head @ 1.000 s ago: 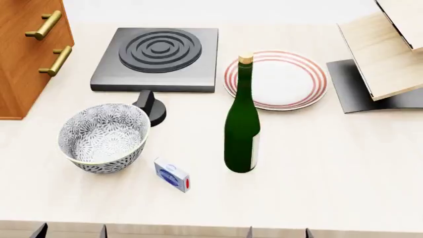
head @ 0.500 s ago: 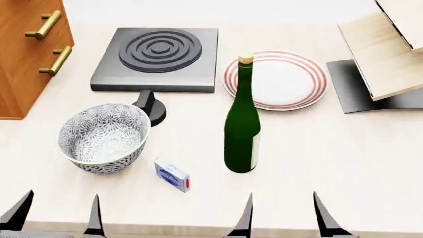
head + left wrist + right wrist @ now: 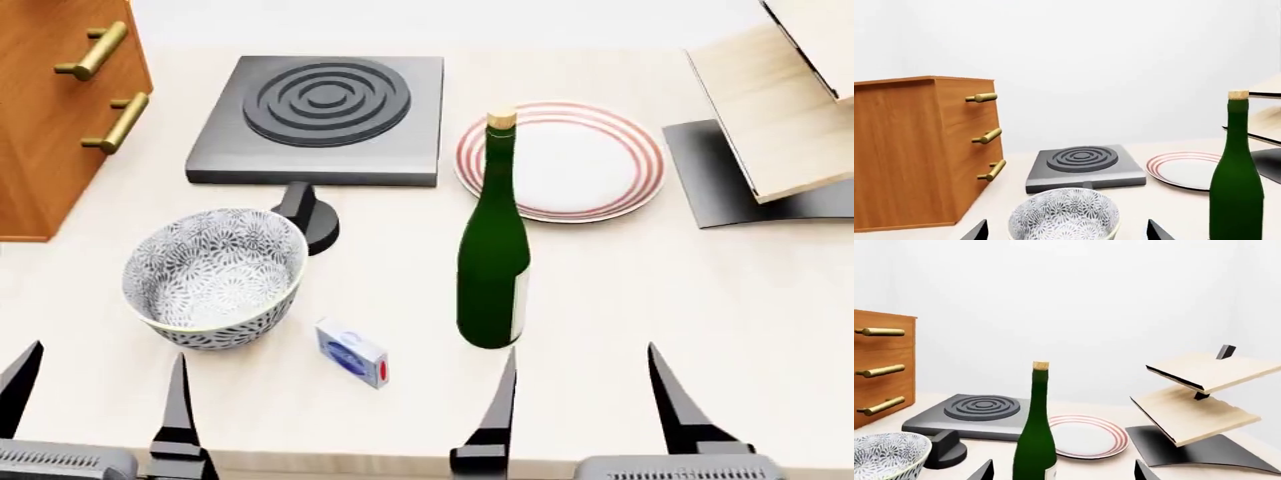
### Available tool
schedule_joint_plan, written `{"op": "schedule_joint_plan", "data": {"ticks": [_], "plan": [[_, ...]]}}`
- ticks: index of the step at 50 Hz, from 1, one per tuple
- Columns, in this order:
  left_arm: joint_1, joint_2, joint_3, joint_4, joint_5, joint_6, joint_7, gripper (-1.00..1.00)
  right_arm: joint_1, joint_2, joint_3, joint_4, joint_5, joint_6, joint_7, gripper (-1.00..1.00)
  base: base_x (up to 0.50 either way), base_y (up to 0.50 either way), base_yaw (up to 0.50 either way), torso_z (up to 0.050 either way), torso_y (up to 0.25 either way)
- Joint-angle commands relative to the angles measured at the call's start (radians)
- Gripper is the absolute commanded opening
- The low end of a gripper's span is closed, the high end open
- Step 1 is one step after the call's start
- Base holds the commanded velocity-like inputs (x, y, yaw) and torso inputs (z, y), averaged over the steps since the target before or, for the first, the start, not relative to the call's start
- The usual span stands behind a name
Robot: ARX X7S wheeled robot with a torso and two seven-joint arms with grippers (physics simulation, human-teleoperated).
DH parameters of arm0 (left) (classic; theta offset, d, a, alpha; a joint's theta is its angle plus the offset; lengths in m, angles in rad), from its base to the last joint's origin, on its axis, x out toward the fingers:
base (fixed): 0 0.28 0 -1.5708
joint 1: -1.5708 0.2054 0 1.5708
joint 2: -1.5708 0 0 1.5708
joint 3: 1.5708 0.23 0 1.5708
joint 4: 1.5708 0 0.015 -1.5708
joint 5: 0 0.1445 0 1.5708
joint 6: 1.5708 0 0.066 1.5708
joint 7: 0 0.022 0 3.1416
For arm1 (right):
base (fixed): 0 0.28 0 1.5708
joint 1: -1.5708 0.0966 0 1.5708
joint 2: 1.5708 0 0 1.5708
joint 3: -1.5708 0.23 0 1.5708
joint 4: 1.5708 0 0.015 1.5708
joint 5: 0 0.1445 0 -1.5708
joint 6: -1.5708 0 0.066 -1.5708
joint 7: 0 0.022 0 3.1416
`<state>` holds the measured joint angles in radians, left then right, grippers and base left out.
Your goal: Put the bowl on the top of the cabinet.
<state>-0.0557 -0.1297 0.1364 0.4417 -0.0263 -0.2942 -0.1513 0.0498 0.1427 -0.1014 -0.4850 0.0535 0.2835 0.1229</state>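
One bowl, one cabinet, one bottle, one plate, one hotplate, one small box, one rack.

Bright, even, diffuse illumination throughout, no single light source indicated, soft faint shadows cast on the desk beneath the bottle and bowl, no glare recorded, sharp focus in all views, no edge distortion or blur observed.
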Motion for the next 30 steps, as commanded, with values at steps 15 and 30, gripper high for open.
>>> {"op": "schedule_joint_plan", "data": {"ticks": [15,30], "plan": [[0.003,-0.024,0.013,0.025,-0.018,-0.007,-0.027,1.00,0.006,0.009,0.001,0.012,0.025,-0.030,0.038,1.00,0.00,0.21,0.00,0.000,0.000],[0.006,-0.034,0.024,0.041,-0.026,-0.014,-0.040,1.00,0.004,0.026,-0.023,0.014,0.005,-0.038,0.056,1.00,-0.01,0.26,0.00,0.000,0.000]]}}
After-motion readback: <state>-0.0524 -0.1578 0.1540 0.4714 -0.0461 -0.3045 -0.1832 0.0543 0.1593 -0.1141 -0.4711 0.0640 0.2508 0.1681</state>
